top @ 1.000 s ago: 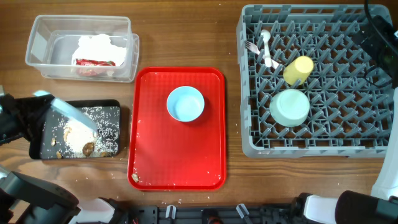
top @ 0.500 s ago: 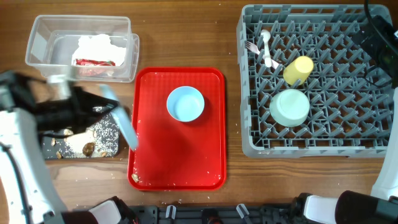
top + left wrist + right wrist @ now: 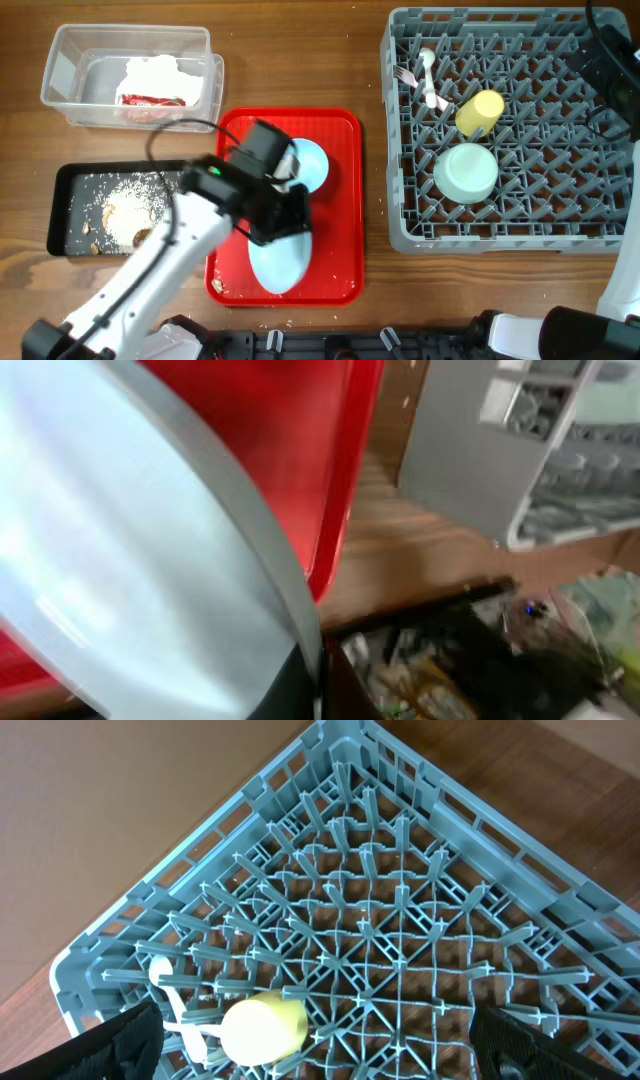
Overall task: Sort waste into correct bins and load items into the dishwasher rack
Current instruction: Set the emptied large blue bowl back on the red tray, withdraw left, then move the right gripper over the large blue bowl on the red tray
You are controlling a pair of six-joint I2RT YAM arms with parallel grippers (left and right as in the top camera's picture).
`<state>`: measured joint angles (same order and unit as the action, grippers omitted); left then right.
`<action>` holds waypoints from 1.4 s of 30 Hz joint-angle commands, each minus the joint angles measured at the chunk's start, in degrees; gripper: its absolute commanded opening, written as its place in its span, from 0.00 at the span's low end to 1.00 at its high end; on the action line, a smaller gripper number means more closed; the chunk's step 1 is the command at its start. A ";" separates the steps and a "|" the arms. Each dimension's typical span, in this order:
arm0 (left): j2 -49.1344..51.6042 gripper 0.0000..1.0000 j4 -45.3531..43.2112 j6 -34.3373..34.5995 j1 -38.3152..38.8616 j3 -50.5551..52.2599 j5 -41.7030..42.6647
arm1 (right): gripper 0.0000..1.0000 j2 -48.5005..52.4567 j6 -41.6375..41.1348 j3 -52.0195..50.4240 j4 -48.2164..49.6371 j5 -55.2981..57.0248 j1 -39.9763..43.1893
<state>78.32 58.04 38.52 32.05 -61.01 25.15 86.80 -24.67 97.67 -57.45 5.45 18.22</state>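
The left gripper [image 3: 283,218] is clamped on the rim of the light blue plate [image 3: 278,262], which hangs tilted over the near half of the red serving tray [image 3: 338,250] (the small light blue bowl [image 3: 312,165] sits just behind, partly hidden by the arm). The dishwasher rack [image 3: 500,242] lies well off to the plate's right, but the carry, I judge, is to end on the red tray. The right gripper [image 3: 315,1020], fingers spread wide and empty, hovers over the rack's far corner.

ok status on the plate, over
Left gripper shut on light blue plate, over red tray. Right gripper open above dishwasher rack. Small light blue bowl beside plate.
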 commanded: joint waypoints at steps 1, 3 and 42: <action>-0.07 0.04 -8.20 9.38 7.58 5.22 -5.14 | 1.00 0.42 -0.83 -0.02 0.20 1.01 -0.02; 0.44 0.05 -8.13 13.14 10.84 5.27 -10.03 | 1.00 0.42 -0.83 -0.02 0.20 1.01 -0.02; -10.08 1.00 23.17 5.18 -37.75 -15.13 -39.56 | 0.73 0.44 -5.20 -0.04 -4.00 -38.66 -16.59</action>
<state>68.77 81.58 44.05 -5.32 -75.94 -12.21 86.80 -42.89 97.67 -60.18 -30.57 9.96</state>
